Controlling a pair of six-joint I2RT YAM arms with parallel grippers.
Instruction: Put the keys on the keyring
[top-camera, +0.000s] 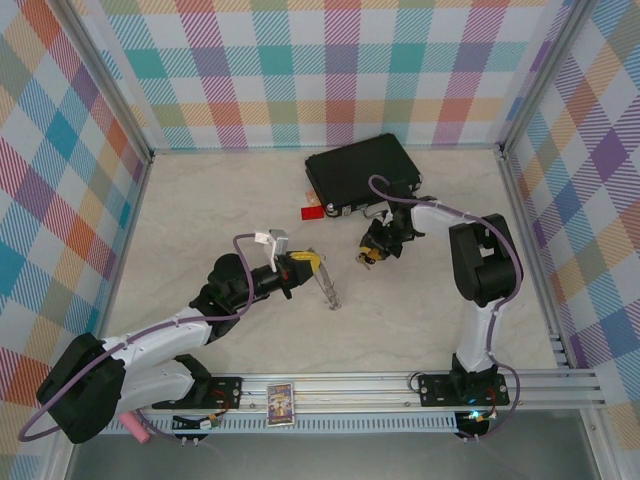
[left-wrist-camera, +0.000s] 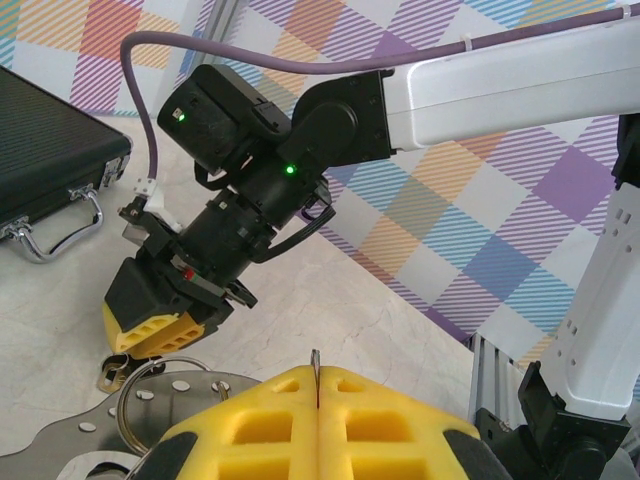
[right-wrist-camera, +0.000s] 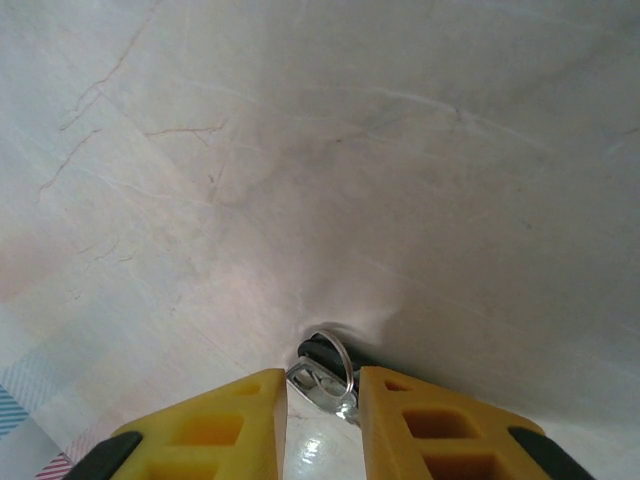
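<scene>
Pastel plaid walls (top-camera: 320, 70) are closing in a pale marbled surface (top-camera: 200, 220), and at its far side a flat black hard case (top-camera: 362, 168) is lying with its lid down, so whatever is in it is hidden. Its silver wire handle (left-wrist-camera: 70, 237) is facing the arms, and a small red tag (top-camera: 312, 212) is sitting just beside its near left corner. Near the middle of the surface the left jaws are clenching the large thin grey metal keyring (top-camera: 327, 287). In the left wrist view the yellow pads (left-wrist-camera: 250, 425) are pressing together with only a sliver of metal edge showing in the seam, while a grey nubbed band is spreading out to the lower left. From above, the keyring is appearing nearly edge-on, its long axis slanting from the left jaws toward the near right; whether its far end is touching the surface I cannot tell. To its right, well apart from the case, the right jaws are pointing down at the surface and standing narrowly apart around the small silver key with the black oval looped head (right-wrist-camera: 318, 385). The key's looped head is poking out beyond the fingertips and the key is lying across the gap between them. I cannot tell whether the pads are pinching it or merely flanking it.
</scene>
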